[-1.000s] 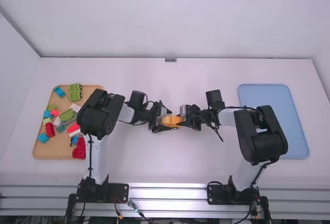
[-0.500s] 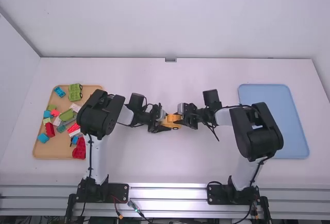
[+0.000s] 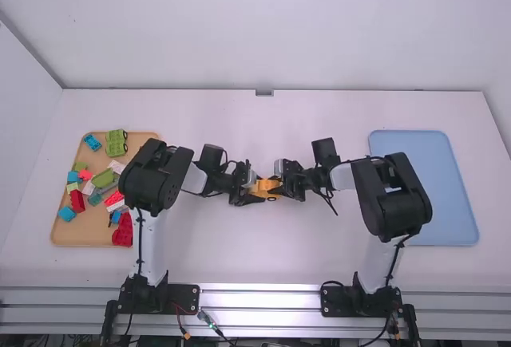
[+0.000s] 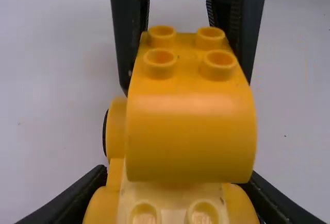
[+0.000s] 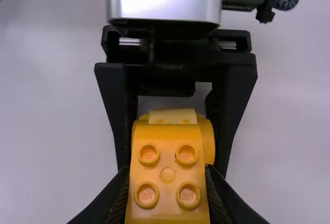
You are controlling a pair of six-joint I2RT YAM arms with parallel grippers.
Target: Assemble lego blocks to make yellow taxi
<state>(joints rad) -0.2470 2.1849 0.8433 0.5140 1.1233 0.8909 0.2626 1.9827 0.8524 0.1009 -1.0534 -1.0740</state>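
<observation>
Yellow taxi [image 3: 269, 188], looks nearly formed: mid-table, between two grippers. Nearest me, the left arm's base [image 3: 152, 297] and the right arm's base [image 3: 351, 301] at the table's near edge. Farther in, both tools clamped on the work. Left gripper [image 4: 178, 176] pinches the wheeled lower part [image 4: 115, 131]; right gripper [image 5: 167, 169] has its fingers tight to the sides of the curved yellow block [image 4: 191, 137], studs on top. Pale brick [image 4: 170, 192] beneath, partly covered by that block. Step in hand, I judge: seating the top block on the body. Can't tell whether it is fully home. Next wants a square, even press, left side firm as counter-hold, then right fingers eased off without dragging. Risk: skewed push leaves a gap or twists the body in its grip. Off to the sides, reaching farther back: blue tray [image 3: 457, 231] on the right, likely for the finished car; tan tray [image 3: 86, 237] on the left, loose coloured blocks in it, a green wheeled piece [image 3: 116, 143] at its far end.
</observation>
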